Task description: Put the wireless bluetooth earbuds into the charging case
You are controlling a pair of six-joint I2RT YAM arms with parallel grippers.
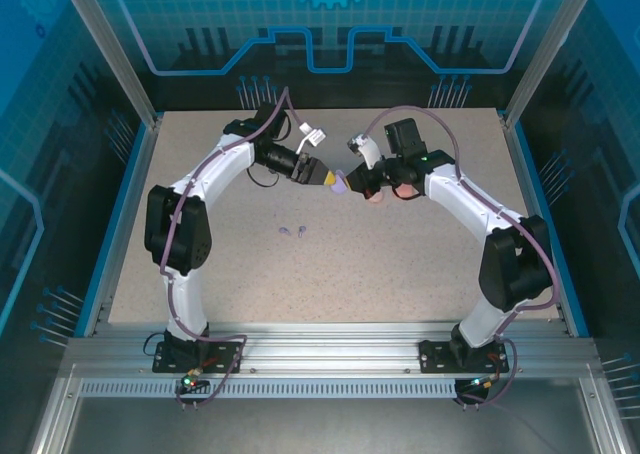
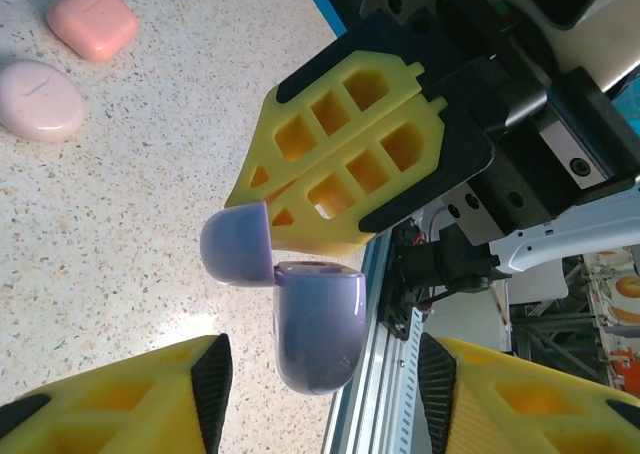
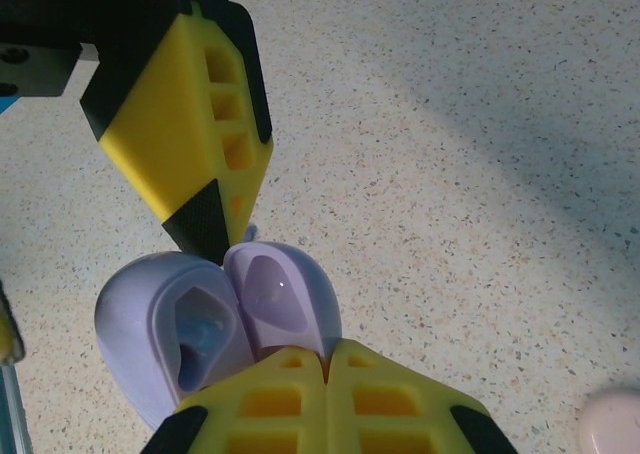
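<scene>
Your left gripper (image 2: 320, 346) is partly spread. Its fingers straddle the body of the open purple charging case (image 2: 315, 319), with a gap on each side in its own camera. In the right wrist view, one fingertip (image 3: 210, 229) touches the case near the hinge. Your right gripper (image 3: 328, 356) is pressed together at the lid (image 2: 235, 244); it pinches its thin edge. Two purple earbuds (image 1: 285, 231) lie on the bench (image 1: 400, 274), apart from the case and nearer the arm bases.
</scene>
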